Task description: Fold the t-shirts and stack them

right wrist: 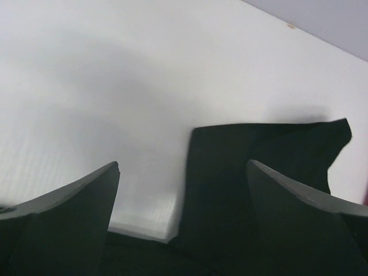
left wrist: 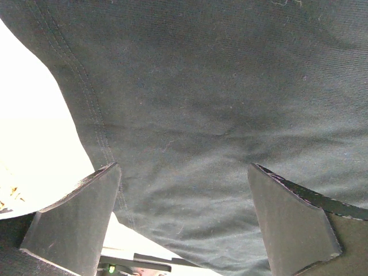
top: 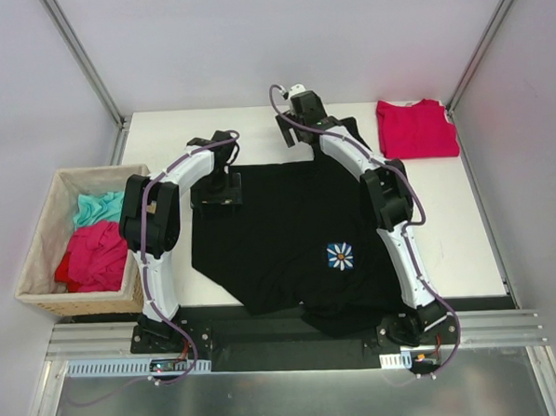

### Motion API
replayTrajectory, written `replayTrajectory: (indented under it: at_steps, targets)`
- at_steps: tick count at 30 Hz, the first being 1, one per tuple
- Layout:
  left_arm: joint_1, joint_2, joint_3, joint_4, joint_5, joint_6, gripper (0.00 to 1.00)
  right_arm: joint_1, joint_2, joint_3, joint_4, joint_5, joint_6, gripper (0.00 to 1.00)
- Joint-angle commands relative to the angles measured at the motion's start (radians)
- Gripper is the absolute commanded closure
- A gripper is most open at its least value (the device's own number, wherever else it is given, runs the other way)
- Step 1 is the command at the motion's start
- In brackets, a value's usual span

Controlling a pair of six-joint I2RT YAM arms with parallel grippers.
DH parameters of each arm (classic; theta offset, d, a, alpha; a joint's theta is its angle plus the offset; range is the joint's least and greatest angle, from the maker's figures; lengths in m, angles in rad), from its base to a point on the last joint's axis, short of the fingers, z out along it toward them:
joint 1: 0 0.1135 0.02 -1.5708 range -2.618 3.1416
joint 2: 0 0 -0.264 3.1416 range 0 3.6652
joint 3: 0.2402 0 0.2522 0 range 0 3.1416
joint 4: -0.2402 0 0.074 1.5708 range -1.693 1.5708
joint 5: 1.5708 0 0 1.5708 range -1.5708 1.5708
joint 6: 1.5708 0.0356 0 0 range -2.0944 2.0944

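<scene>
A large black t-shirt (top: 288, 226) lies spread on the white table (top: 475, 226), its pale flower-like emblem (top: 339, 255) facing up. A crimson-red t-shirt (top: 416, 128) lies folded at the back right corner. My left gripper (top: 217, 194) hovers over the black shirt's left part, open, with only black cloth (left wrist: 218, 103) and its stitched hem (left wrist: 86, 109) below the fingers. My right gripper (top: 293, 130) is at the shirt's far edge, open with nothing in it. A black flap of the shirt (right wrist: 259, 167) lies on the table beneath it.
A woven tan basket (top: 37, 241) stands off the table's left edge and holds teal cloth (top: 99, 208) and pink-red cloth (top: 96, 257). The shirt's near part hangs over the table's front edge by the arm bases. Metal frame posts rise at the back corners.
</scene>
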Motion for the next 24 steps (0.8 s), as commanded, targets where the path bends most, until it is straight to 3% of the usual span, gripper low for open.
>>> replayTrajectory:
  at_steps: [1,7,13,17,24]
  targets:
    - [-0.014,-0.028,0.018,-0.031,0.005,0.009,0.07,0.023,-0.162,-0.051,0.063,0.019,-0.045,0.04]
    - [-0.026,-0.083,0.029,-0.030,0.001,0.000,0.07,0.055,-0.438,-0.388,0.052,0.058,0.018,0.03]
    - [-0.043,-0.064,0.052,-0.033,0.001,0.018,0.07,0.093,-0.523,-0.614,-0.119,0.153,0.160,0.03]
    - [-0.044,0.019,0.146,-0.051,-0.033,0.035,0.06,0.104,-0.601,-0.755,-0.097,0.133,0.202,0.03]
    - [-0.041,0.166,0.220,-0.094,-0.027,0.032,0.07,0.110,-0.679,-0.803,-0.115,0.130,0.228,0.03]
